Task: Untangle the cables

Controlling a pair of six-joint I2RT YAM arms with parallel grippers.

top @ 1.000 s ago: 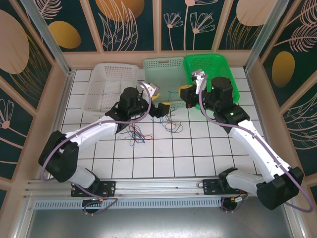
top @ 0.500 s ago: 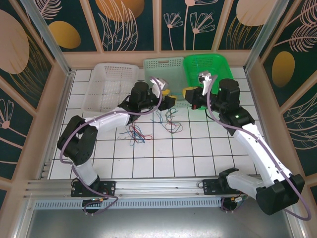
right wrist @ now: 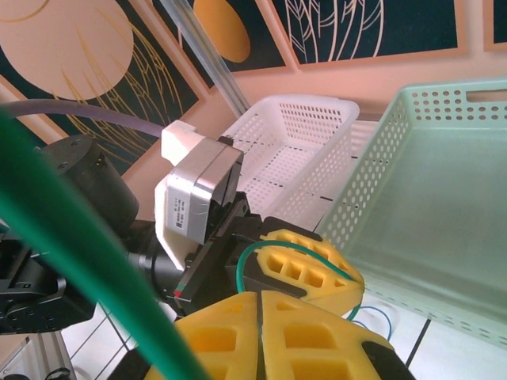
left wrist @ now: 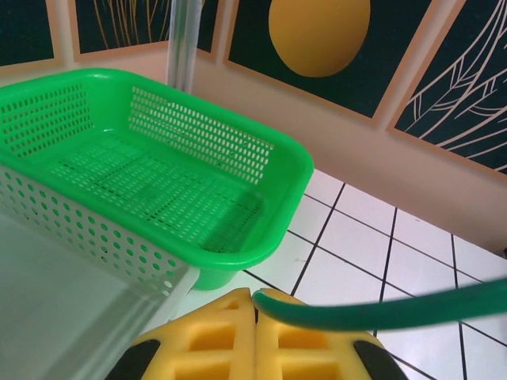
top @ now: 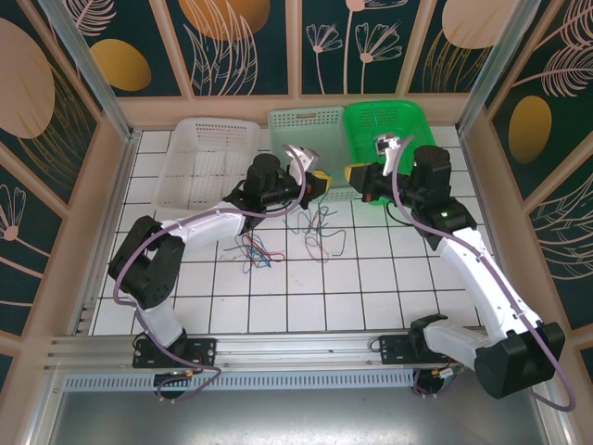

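In the left wrist view the green cable [left wrist: 396, 305] runs off the right edge, smeared with blur, and the bottom edge cuts off the left gripper [left wrist: 255, 332]. In the right wrist view a blurred green strand [right wrist: 71, 229] crosses from the upper left to the bottom. The right gripper [right wrist: 258, 332] seems to clamp it. From above, the cables [top: 318, 225] at centre are too thin for us to sort.

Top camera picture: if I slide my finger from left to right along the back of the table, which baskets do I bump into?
white basket → pale green basket → bright green basket
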